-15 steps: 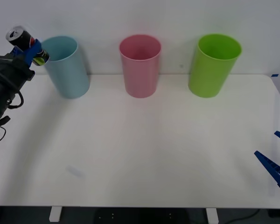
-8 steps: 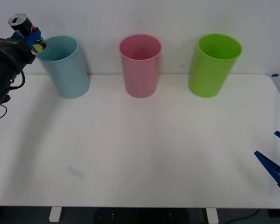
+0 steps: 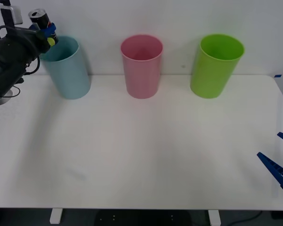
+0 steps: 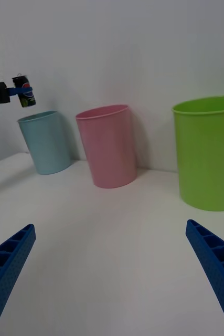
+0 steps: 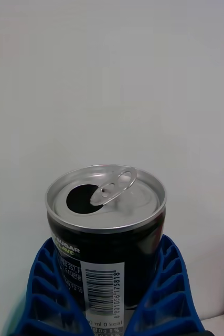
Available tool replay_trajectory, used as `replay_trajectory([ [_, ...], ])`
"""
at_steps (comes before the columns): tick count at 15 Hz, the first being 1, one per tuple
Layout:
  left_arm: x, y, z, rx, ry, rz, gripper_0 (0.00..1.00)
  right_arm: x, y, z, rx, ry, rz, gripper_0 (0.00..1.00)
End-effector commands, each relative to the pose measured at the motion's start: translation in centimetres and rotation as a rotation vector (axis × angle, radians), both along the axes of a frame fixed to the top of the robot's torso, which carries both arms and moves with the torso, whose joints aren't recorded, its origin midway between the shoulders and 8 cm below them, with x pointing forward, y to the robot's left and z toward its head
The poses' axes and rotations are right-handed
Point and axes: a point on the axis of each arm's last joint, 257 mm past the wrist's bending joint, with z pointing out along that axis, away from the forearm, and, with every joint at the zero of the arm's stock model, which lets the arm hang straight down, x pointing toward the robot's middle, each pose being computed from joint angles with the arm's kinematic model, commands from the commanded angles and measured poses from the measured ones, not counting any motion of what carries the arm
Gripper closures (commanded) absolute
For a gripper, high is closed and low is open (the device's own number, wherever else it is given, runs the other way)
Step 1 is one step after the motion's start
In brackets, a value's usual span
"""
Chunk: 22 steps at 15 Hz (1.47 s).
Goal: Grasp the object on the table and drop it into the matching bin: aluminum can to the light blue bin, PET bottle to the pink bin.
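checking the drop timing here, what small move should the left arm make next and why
Probably carry the aluminum can a little further over the light blue bin before letting go. The left gripper holds it above the bin's near-left rim, not over the middle of the opening, so releasing now might clip the edge.

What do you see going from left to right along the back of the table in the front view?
aluminum can in the left gripper → light blue bin → pink bin → green bin
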Motion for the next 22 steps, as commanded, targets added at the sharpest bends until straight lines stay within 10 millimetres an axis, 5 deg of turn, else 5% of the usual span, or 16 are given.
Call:
replay_trajectory([
  [1, 1.8, -0.3, -0.2, 0.016, 0.043, 0.017, 0.97, 0.0, 0.0, 0.0, 0.0, 0.0, 0.0, 0.0],
  [11, 2.9, -1.4, -0.3, 0.028, 0.067, 0.026, 0.95, 0.0, 0.0, 0.0, 0.0, 0.0, 0.0, 0.0],
  [12, 2.9, -1.4, -0.2, 0.029, 0.065, 0.026, 0.9, 0.0, 0.0, 0.0, 0.0, 0.0, 0.0, 0.0],
  [13, 2.9, -1.3, -0.2, 0.028, 0.066, 0.027, 0.68, 0.0, 0.0, 0.0, 0.0, 0.0, 0.0, 0.0],
  [14, 2.9, -1.4, -0.3, 0.028, 0.066, 0.026, 0.06, 0.0, 0.0, 0.0, 0.0, 0.0, 0.0, 0.0],
  [15, 2.9, -1.4, -0.2, 0.026, 0.065, 0.026, 0.0, 0.0, 0.0, 0.0, 0.0, 0.0, 0.0, 0.0],
  [22, 2.7, -2.5, 0.1, -0.012, 0.06, -0.008, 0.0, 0.0, 0.0, 0.0, 0.0, 0.0, 0.0, 0.0],
])
